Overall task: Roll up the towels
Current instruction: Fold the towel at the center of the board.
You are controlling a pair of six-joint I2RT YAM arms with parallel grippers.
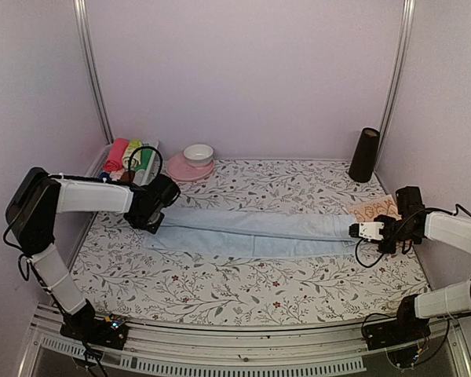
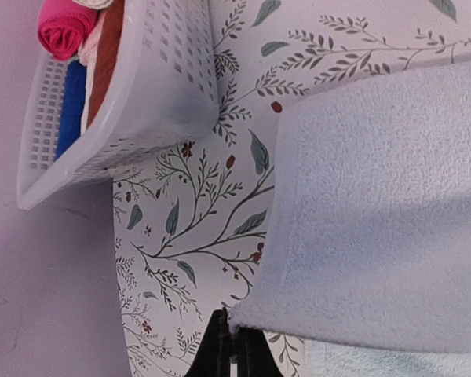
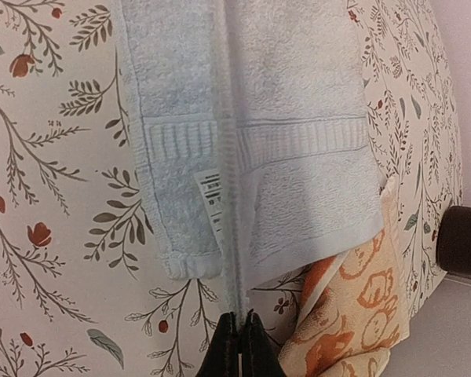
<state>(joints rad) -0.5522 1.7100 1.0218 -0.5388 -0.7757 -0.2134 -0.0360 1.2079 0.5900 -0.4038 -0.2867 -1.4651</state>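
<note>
The pale blue towel (image 1: pixel 251 233) lies stretched in a long folded strip across the floral sheet, between my two grippers. At the strip's left end my left gripper (image 1: pixel 152 217) is shut on a corner of the blue towel (image 2: pixel 377 220); its fingertips (image 2: pixel 235 336) pinch the lifted edge. My right gripper (image 1: pixel 358 231) is shut on the right end, and in its wrist view the gripper (image 3: pixel 241 320) holds a raised fold of the blue towel (image 3: pixel 290 118). The peach-orange towel (image 1: pixel 377 209) lies crumpled just beyond that end, partly under the blue one (image 3: pixel 353 314).
A white perforated basket (image 1: pixel 151 162) holding rolled cloths stands at the back left, close to the left gripper (image 2: pixel 157 86). A pink plate (image 1: pixel 177 170) with a white bowl (image 1: pixel 198 153) sits behind the towel. A black cylinder (image 1: pixel 364 155) stands at the back right.
</note>
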